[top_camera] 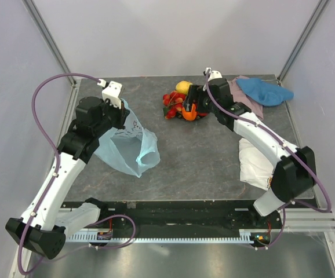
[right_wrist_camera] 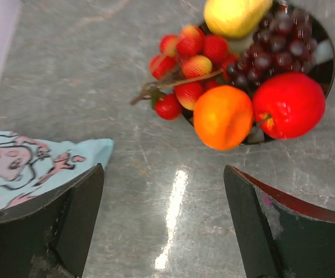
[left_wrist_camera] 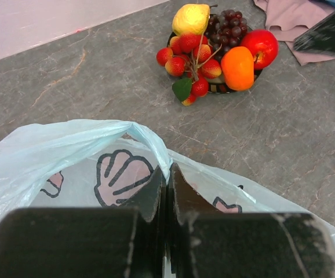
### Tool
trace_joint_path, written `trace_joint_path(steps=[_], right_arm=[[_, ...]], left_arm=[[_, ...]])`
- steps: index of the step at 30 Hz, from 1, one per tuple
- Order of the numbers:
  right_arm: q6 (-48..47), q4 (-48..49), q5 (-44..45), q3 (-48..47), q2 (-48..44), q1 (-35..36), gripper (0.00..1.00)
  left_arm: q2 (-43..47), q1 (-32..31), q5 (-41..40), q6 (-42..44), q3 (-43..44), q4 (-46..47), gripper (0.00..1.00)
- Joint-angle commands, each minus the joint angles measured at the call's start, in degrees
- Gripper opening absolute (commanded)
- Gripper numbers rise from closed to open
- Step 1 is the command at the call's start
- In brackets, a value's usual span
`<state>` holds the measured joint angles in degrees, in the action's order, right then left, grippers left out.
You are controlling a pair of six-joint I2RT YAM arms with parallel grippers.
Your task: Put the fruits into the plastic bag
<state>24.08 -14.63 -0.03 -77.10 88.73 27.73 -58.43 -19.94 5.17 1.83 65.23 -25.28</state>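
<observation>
The fruits (top_camera: 182, 103) lie piled on a dark plate at the table's back middle: a lemon (right_wrist_camera: 236, 15), an orange (right_wrist_camera: 223, 117), a red apple (right_wrist_camera: 288, 105), purple grapes (right_wrist_camera: 275, 49) and small red strawberries (right_wrist_camera: 190, 49). They also show in the left wrist view (left_wrist_camera: 217, 49). The light-blue plastic bag (top_camera: 127, 145) lies at the left. My left gripper (left_wrist_camera: 168, 176) is shut on the bag's upper edge (left_wrist_camera: 150, 139). My right gripper (right_wrist_camera: 164, 191) is open and empty, just above and short of the orange.
A blue cloth (top_camera: 264, 91) and a pink cloth (top_camera: 241, 95) lie at the back right. A white cloth (top_camera: 254, 162) lies under the right arm. The grey table (top_camera: 202, 156) is walled at the back and sides.
</observation>
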Motion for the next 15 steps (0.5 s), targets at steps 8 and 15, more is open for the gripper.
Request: trace_joint_path(steps=[8,15], right_arm=[[4.8,2.1,8.3,-7.4,13.3,-0.7,0.84],[7.6,2.9,10.4,-9.6,18.2,-0.7,0.81]], left_arm=[[1.7,0.8,1.7,0.5,-0.4,3.2,0.01],[1.9,0.9,2.2,0.4,-0.4,3.4,0.02]])
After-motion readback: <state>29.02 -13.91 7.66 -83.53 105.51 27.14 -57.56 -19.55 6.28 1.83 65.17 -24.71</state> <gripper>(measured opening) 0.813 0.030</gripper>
